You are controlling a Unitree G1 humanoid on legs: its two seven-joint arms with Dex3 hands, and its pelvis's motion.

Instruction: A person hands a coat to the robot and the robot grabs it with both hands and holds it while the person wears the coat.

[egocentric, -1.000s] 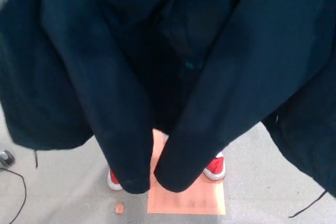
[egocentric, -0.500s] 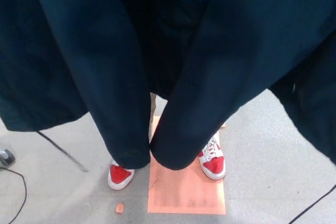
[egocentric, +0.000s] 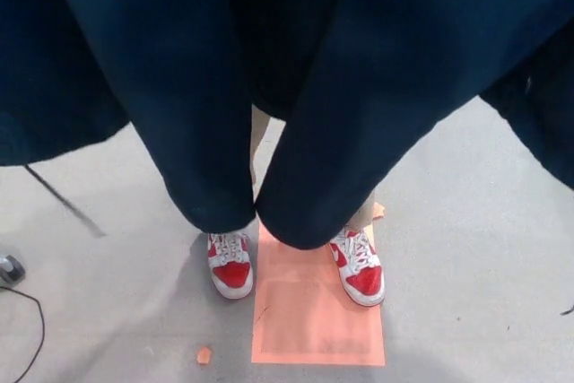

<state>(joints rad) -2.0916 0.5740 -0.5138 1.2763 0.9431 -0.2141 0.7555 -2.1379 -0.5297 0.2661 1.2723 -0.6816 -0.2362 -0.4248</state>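
A: While the dark coat [egocentric: 377, 60] is filling the whole upper part of the head view, what is it doing there?

B: It is hanging in front of the camera, high above the grey floor [egocentric: 484, 248], and its two sleeves [egocentric: 206, 168] are dangling down side by side, almost touching at the cuffs. I am judging that it is being offered up so that arms can go into it.

A: And the robot's hands, are they grasping it?

B: I cannot tell. Neither the left hand nor the right hand is showing; the cloth is covering everything up there.

A: Who is standing behind it?

B: A person, I think facing the robot. Only beige trouser legs [egocentric: 258, 136] and red and white shoes [egocentric: 231, 264] are showing, beside and partly on an orange mat [egocentric: 314, 329].

A: Anything smaller?

B: A thin black cable [egocentric: 34, 325] is lying at the left edge.
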